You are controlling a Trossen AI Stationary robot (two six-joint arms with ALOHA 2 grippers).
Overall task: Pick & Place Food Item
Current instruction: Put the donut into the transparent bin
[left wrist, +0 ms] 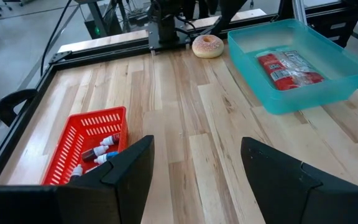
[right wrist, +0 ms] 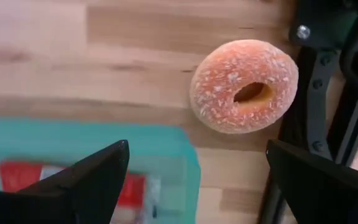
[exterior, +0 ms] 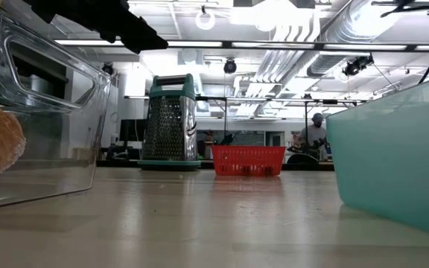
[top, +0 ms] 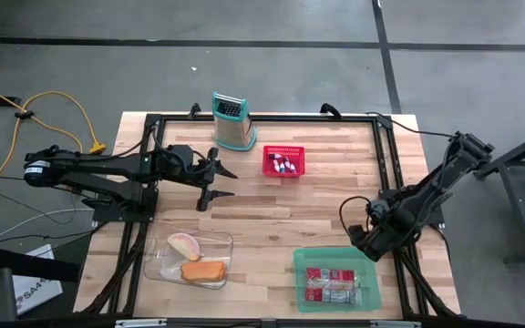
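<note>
A sugared doughnut (right wrist: 244, 86) lies flat on the wooden table, between the teal bin's (top: 335, 278) far right corner and the dark frame rail at the table's right edge. It also shows in the left wrist view as a doughnut (left wrist: 207, 46) beside the bin. In the high view my right arm covers it. My right gripper (right wrist: 197, 149) hangs above it, pointing down, open and empty. My left gripper (top: 229, 182) waits open over the table's left middle, touching nothing.
The teal bin (left wrist: 297, 65) holds red packets (left wrist: 288, 67). A clear container (top: 190, 260) with bread and an orange piece sits near the front left. A red basket (top: 283, 161) of small bottles and a grater (top: 232, 120) stand toward the far edge.
</note>
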